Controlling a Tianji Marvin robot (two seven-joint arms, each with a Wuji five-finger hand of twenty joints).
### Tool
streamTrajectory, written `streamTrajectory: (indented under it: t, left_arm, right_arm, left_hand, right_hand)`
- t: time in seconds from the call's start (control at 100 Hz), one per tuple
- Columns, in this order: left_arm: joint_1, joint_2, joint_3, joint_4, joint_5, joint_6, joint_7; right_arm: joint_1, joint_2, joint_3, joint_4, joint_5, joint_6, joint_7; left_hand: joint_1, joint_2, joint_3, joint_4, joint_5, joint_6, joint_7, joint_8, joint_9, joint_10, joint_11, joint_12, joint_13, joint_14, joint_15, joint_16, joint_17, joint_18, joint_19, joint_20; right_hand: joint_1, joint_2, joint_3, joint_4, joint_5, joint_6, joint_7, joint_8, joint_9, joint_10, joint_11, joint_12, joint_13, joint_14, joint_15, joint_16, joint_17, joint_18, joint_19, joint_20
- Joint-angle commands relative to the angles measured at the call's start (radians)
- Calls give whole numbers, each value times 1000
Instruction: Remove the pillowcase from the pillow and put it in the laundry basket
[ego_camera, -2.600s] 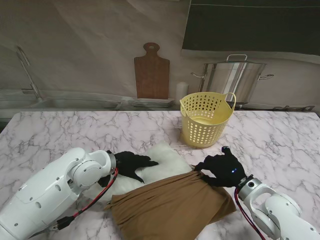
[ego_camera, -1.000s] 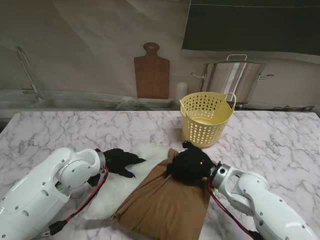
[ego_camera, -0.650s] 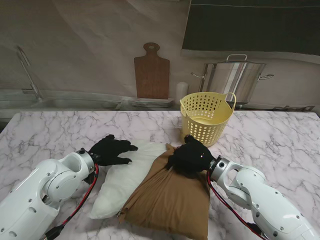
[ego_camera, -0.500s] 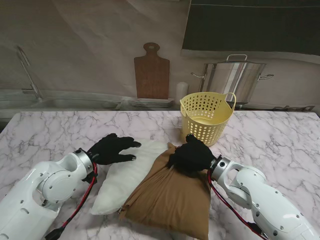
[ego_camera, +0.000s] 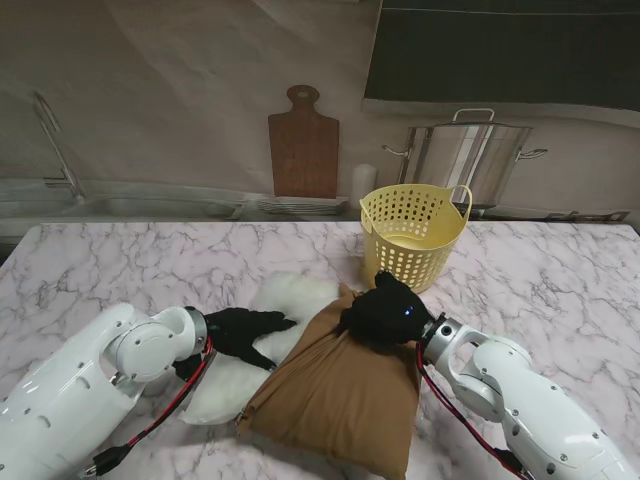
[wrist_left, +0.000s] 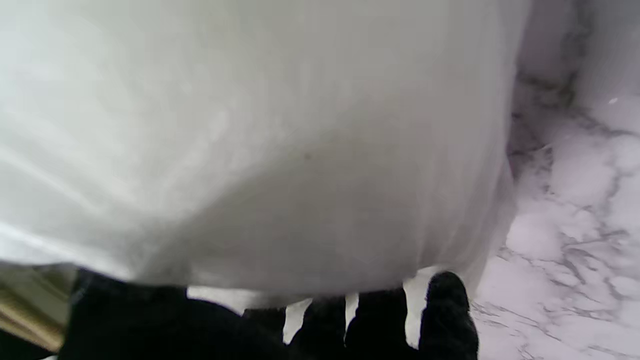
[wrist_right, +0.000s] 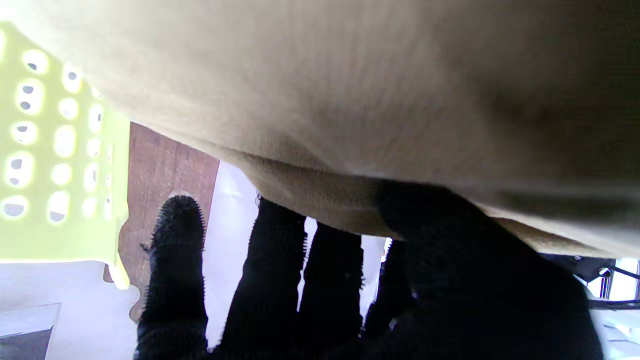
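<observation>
Left robot hand (ego_camera: 245, 331) dropped onto pillow (ego_camera: 285, 300), fingers spread; right robot hand (ego_camera: 388, 311) still grips pillowcase (ego_camera: 335, 400).

From our stand view we see soft, even light, sharp focus and faint shadows on the marble table (ego_camera: 120, 265). Our left wrist view is blurred, filled by washed-out white pillow (wrist_left: 280, 140). Our right wrist view is backlit; the basket (wrist_right: 55, 150) glares yellow and the fabric is unfocused.
</observation>
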Motion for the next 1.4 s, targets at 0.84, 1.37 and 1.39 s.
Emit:
streamTrajectory:
  t: [0.84, 1.37, 1.39]
  left_arm:
    - [-158, 35, 238, 123, 24, 100, -185]
    - [-59, 18, 75, 25, 61, 40, -140]
    - [-60, 18, 77, 24, 61, 39, -138]
  right_arm:
    - [-365, 12, 332, -162, -76, -14, 139]
    - [-333, -9, 277, -218, 142, -26, 327]
    - [-332, -10, 275, -224, 153, -17, 341]
  left_hand:
    - [64, -86, 36, 23, -2, -20, 26, -24, 22, -7, 23, 30, 5, 21, 7, -9, 0, -20, 439, 35]
    - [62, -54, 34, 20, 13, -20, 32, -20, 37, -1, 28, 32, 22, 24, 17, -1, 10, -21, 451, 53]
    - [62, -54, 34, 20, 13, -20, 32, -20, 37, -1, 27, 32, 23, 24, 18, -1, 10, -21, 452, 54]
  right_hand:
    - [115, 102, 55, 23, 55, -21, 151, 132, 18, 6, 100, 26, 27, 18, 28, 10, 4, 9, -7, 25]
    - [-122, 29, 68, 77, -470, 481, -453, -259, 38, -50, 235, -101, 87, 31, 37, 22, -4, 36, -26, 50]
    - [-130, 19, 77, 78, -502, 494, -454, -282, 43, -55, 278, -139, 99, 34, 42, 24, 0, 41, -25, 50]
